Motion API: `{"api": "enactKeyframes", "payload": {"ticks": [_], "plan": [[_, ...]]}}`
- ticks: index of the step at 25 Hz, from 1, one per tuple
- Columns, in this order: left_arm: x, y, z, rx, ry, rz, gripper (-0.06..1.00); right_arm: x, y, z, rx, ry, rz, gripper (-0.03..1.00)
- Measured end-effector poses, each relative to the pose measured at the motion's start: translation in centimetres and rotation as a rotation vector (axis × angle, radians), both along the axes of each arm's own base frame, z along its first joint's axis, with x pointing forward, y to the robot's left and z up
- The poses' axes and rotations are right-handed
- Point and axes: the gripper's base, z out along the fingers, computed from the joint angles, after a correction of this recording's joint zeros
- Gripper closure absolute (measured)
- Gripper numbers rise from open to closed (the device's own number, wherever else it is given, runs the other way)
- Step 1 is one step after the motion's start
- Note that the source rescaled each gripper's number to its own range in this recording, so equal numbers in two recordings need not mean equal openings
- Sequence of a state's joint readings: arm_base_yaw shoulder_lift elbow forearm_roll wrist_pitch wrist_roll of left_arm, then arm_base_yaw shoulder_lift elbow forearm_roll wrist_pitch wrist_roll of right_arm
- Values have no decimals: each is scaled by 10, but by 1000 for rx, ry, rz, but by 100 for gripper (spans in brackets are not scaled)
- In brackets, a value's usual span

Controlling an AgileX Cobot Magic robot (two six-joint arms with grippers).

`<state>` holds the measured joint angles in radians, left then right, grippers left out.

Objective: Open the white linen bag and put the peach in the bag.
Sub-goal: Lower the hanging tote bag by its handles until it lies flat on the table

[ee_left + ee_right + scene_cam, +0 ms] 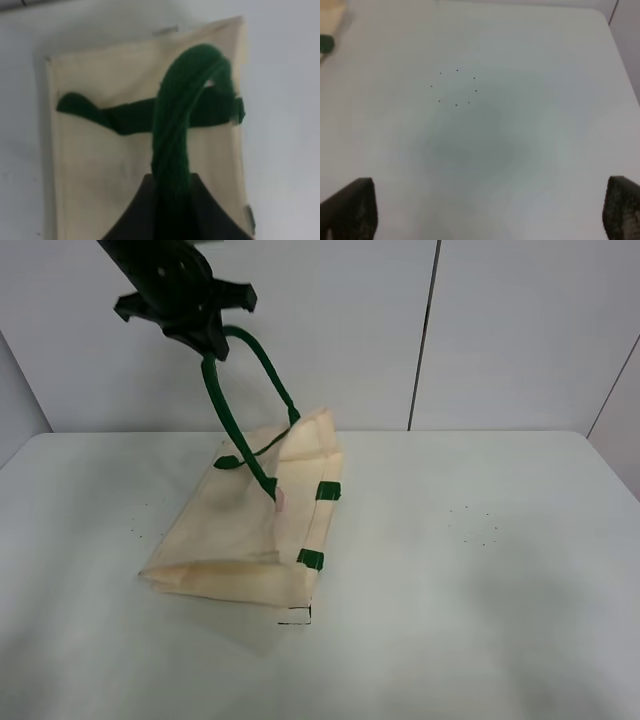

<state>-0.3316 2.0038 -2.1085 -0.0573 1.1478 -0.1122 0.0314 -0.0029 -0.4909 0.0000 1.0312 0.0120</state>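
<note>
We find the left gripper [209, 346] clamped on the green handle [222, 405] of the bag [230, 530] — right gripper [492, 200] spread wide over the table [530, 75].

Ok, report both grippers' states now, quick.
Left gripper: shut on the dark green strap handle of the flat cream fabric tote bag.
Right gripper: open, holding nothing, above the white table.

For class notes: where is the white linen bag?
Exterior high view: white linen bag rests left of centre on the table, its handle in the left gripper.
</note>
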Motion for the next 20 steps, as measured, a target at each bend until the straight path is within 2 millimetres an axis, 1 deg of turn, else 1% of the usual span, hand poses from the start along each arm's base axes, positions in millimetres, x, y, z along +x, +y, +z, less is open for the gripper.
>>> {"api": "enactKeyframes", "payload": {"ticks": [2,5,7,8,9,10,12,14,15,17,20], "plan": [[13,-5,-32,20,65,0,94,0,0,0,0,0,0,-3],[27,-10,-74,50,151,1,94,0,0,0,0,0,0,-3],[34,-12,-96,63,192,1,94,0,0,0,0,0,0,-3],[37,-13,-106,66,212,-3,92,0,0,0,0,0,0,-3],[38,-14,-114,71,230,-8,88,0,0,0,0,0,0,-3],[39,-15,-120,70,240,-11,79,0,0,0,0,0,0,-3],[39,-15,-125,69,250,-16,50,0,0,0,1,0,0,-3],[39,-16,-125,67,246,-17,26,0,0,0,1,0,0,-3],[39,-16,-125,67,245,-17,18,0,0,0,1,0,0,-3],[40,-14,-125,90,239,-19,10,0,0,0,1,-1,0,-3],[38,-9,-126,145,255,-18,6,0,0,0,1,-1,0,-3]]}}
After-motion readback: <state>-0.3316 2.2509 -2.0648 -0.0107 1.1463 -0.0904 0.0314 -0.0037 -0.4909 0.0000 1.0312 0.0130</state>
